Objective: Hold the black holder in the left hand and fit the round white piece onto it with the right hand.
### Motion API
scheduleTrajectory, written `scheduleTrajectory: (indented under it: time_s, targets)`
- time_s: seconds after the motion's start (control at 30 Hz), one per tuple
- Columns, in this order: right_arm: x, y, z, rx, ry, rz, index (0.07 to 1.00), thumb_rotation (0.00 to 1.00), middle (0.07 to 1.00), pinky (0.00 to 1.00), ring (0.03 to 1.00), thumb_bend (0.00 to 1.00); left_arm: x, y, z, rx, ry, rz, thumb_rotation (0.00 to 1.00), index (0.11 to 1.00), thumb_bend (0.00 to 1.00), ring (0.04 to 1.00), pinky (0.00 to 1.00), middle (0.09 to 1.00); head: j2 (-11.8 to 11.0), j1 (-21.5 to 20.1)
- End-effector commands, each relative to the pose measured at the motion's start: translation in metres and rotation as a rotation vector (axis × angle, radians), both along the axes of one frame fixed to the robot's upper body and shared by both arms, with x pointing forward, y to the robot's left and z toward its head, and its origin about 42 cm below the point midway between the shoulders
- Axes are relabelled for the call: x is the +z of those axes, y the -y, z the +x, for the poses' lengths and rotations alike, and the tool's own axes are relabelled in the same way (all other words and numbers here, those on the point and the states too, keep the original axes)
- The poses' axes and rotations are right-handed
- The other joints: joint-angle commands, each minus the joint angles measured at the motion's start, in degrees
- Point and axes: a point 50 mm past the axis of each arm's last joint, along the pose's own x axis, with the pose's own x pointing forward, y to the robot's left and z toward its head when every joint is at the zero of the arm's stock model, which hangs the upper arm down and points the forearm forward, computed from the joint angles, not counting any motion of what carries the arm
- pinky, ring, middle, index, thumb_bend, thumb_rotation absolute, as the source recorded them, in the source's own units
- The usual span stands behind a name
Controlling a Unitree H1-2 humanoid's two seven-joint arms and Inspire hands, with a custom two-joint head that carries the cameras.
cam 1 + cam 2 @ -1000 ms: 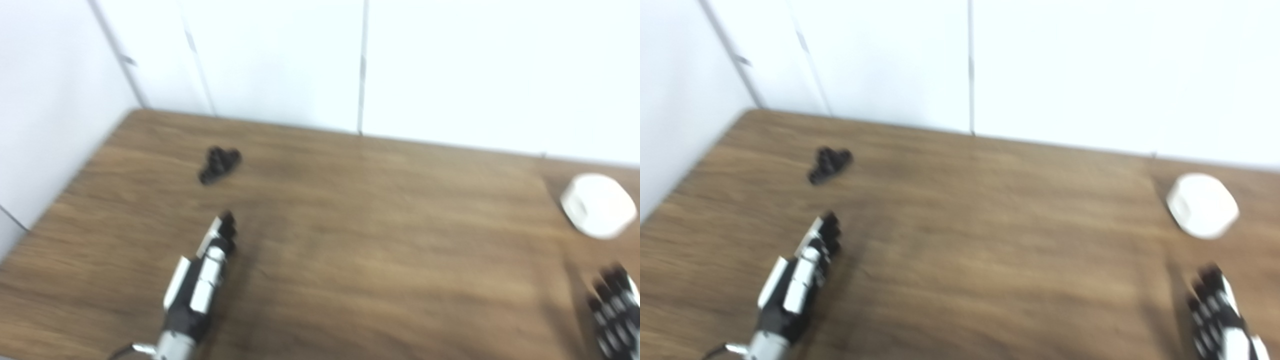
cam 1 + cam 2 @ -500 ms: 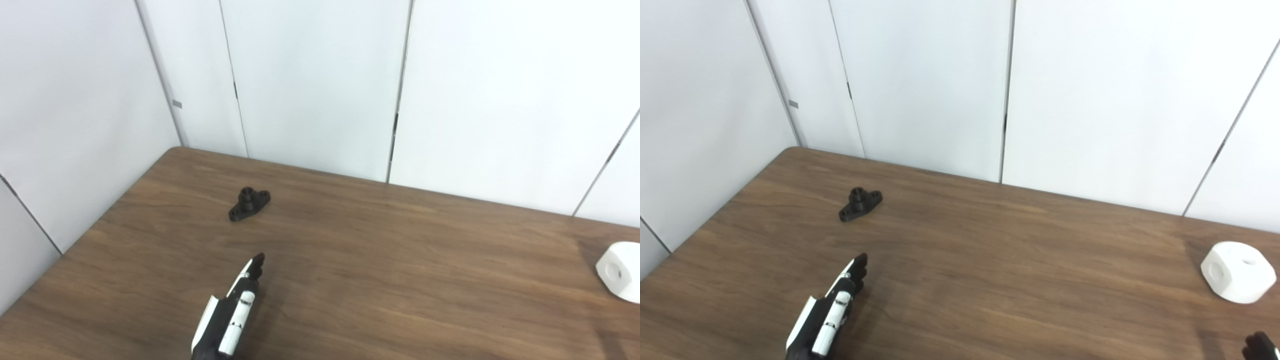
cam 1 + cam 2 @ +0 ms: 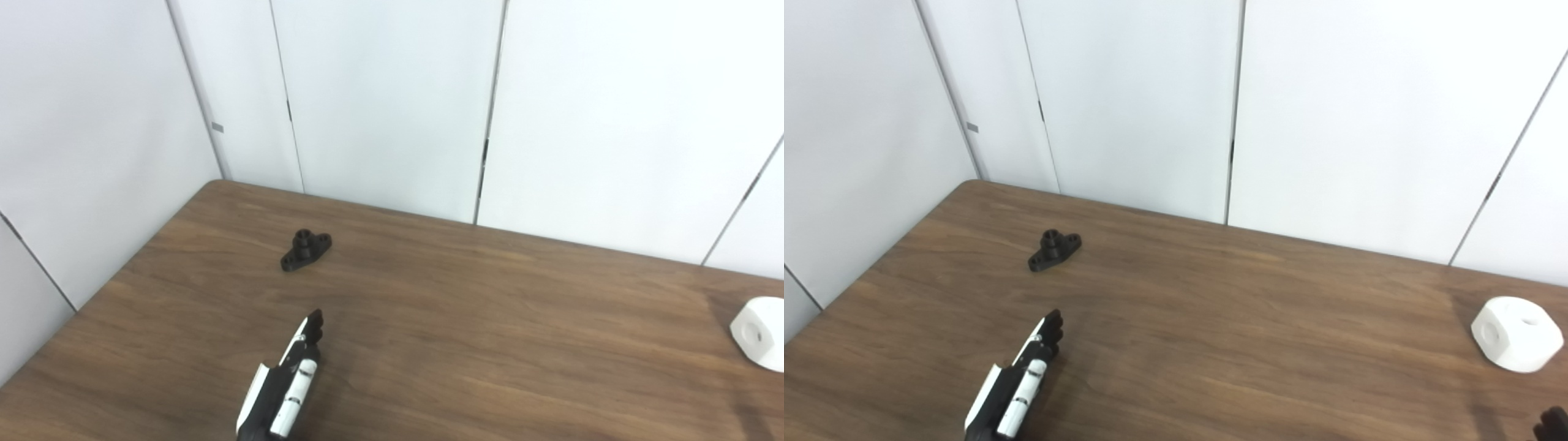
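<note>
White wall panels close off the far side and left of a brown wood-grain worktop (image 3: 1213, 318).

Left sector: the black holder (image 3: 1054, 250) lies flat on the worktop near the far left corner, untouched. Its short socket stands upward, and its long axis runs diagonally from near-left to far-right. The left robot hand (image 3: 1020, 380) enters from the bottom edge, seen edge-on, with fingers extended and lying alongside one another; it holds nothing. The fingertips (image 3: 1051, 320) point up the worktop toward the holder. The holder lies ahead of this robot hand and very slightly left, apart from it, with bare worktop between. The left robot hand is plainly the nearer of the two to the holder.

Centre sector: bare worktop only.

Right sector: the round white piece (image 3: 1516, 333) rests near the right edge, with a hole on its side face and another on top, also untouched. Only a dark tip of the right robot hand (image 3: 1552, 424) shows at the bottom right corner, nearer than the white piece; its posture cannot be told.

Assessment: neither part has been picked up. A forward reach by the left robot hand along its present heading appears to be what the holder requires.
</note>
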Motion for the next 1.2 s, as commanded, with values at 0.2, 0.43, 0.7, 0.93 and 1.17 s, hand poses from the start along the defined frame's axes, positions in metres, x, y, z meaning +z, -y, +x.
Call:
scheduleTrajectory:
  time_s: [0.2,0.43,0.7,0.93,1.17]
  targets:
    - [-0.029,-0.002,-0.007,-0.023,-0.082,0.032,0.941,0.99,0.968,1.0,1.0,0.54,0.04,-0.014,0.018,0.151,0.001,0.242,0.16,0.946,0.51,0.929,0.9,0.947,-0.39,-0.79]
    - [-0.03,-0.003,-0.009,-0.029,-0.083,0.035,0.949,0.96,0.972,1.0,1.0,0.56,0.076,-0.035,0.047,0.253,0.03,0.357,0.12,0.916,0.65,0.937,0.91,0.943,-0.76,-0.98]
    - [-0.028,-0.003,-0.01,-0.039,-0.097,-0.023,0.936,0.87,0.967,1.0,0.997,0.54,0.107,-0.054,0.089,0.313,0.011,0.458,0.27,0.89,0.75,0.953,0.96,0.94,-0.57,-1.47]
    - [-0.029,-0.002,-0.013,-0.043,-0.108,-0.032,0.932,0.73,0.965,1.0,0.985,0.49,0.117,-0.065,0.123,0.368,0.016,0.645,0.28,0.834,0.75,0.898,0.84,0.901,-0.51,-2.46]
    - [-0.031,-0.003,-0.014,-0.061,-0.115,-0.066,0.912,0.6,0.953,0.96,0.973,0.53,0.109,-0.084,0.151,0.433,-0.029,0.827,0.36,0.821,0.79,0.922,0.89,0.896,-0.48,-2.81]
